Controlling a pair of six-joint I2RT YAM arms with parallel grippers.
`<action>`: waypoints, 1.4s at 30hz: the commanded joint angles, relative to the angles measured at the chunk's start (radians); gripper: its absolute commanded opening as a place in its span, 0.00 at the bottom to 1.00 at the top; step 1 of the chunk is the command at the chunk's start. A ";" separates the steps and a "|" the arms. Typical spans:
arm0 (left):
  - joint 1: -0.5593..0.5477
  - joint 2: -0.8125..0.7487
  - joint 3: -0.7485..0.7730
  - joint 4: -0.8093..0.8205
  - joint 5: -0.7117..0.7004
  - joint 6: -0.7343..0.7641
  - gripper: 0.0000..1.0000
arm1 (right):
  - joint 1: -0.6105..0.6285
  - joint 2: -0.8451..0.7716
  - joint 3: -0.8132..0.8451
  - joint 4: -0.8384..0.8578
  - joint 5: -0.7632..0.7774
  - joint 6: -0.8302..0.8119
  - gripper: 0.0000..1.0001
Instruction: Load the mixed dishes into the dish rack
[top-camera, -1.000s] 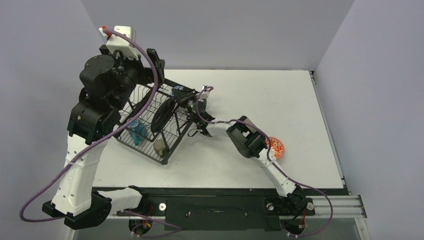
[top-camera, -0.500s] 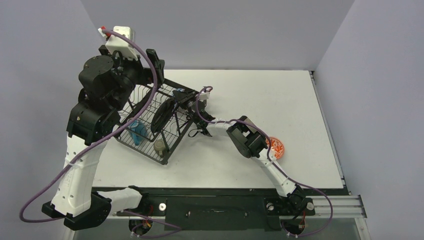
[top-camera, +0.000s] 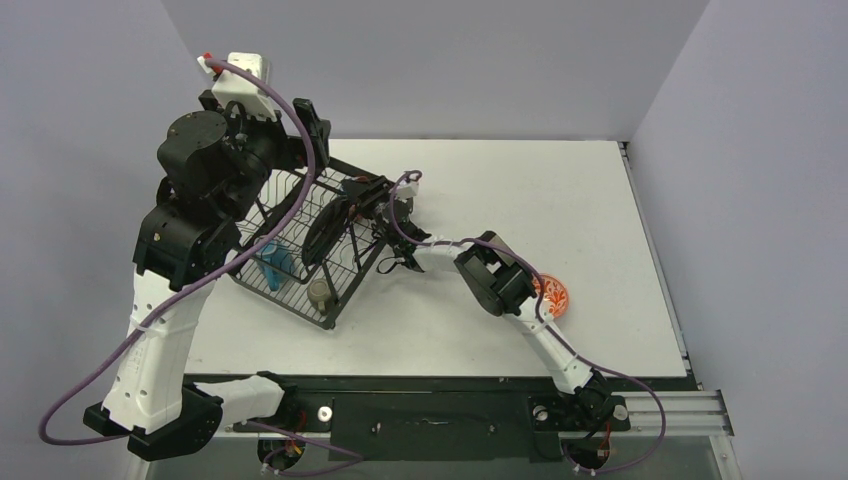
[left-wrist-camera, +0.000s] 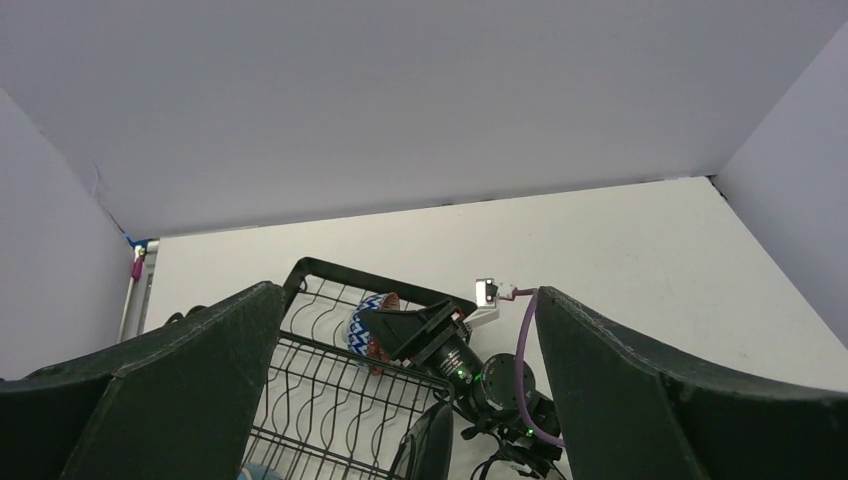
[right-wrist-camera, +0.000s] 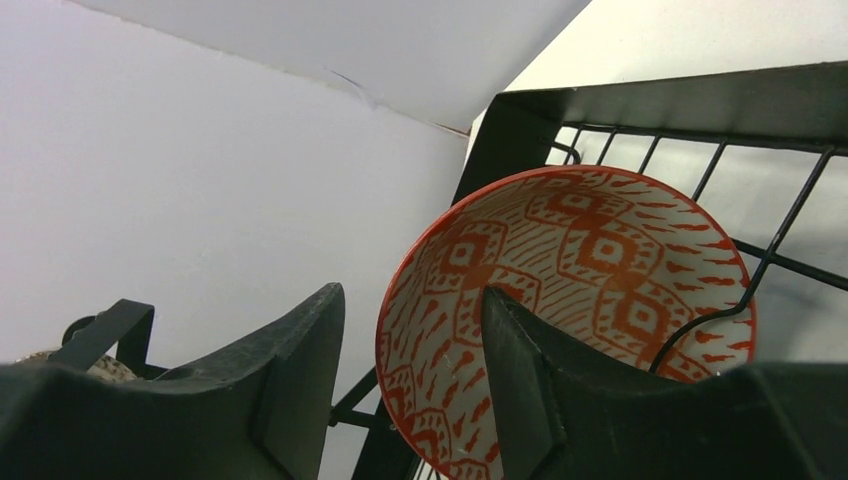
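Note:
The dish rack (top-camera: 331, 321) stands at the table's left. It holds the light-blue mug (top-camera: 272, 262), the olive-green cup (top-camera: 320, 292) and the upright black plate (top-camera: 325, 228). My right gripper (top-camera: 362, 190) reaches over the rack's far corner. In the right wrist view it (right-wrist-camera: 412, 295) is open astride the rim of a red-orange patterned bowl (right-wrist-camera: 560, 260); one finger is inside the bowl and the other stands clear outside. The bowl leans on the rack wires (right-wrist-camera: 650, 100). My left gripper (left-wrist-camera: 408, 292) is wide open and empty, raised above the rack. The second patterned bowl (top-camera: 555, 297) lies on the table, half hidden behind my right arm.
From the left wrist view the bowl (left-wrist-camera: 358, 330) shows a blue-and-white outside in the rack's far corner (left-wrist-camera: 330, 275). White walls enclose the table at the back and right. A purple cable runs along the right arm near the rack.
My right gripper has stayed over the rack's far corner with the bowl. The left arm has stayed still.

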 joint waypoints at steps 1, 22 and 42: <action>-0.007 -0.019 -0.007 0.039 0.017 0.006 0.96 | -0.005 -0.131 -0.023 0.010 -0.036 -0.047 0.50; -0.015 -0.071 -0.121 0.039 0.045 -0.030 0.96 | -0.127 -0.600 -0.353 -0.407 -0.261 -0.279 0.79; -0.138 -0.102 -0.355 0.255 0.147 -0.063 0.96 | -0.104 -1.174 -0.526 -1.919 0.496 -0.701 0.73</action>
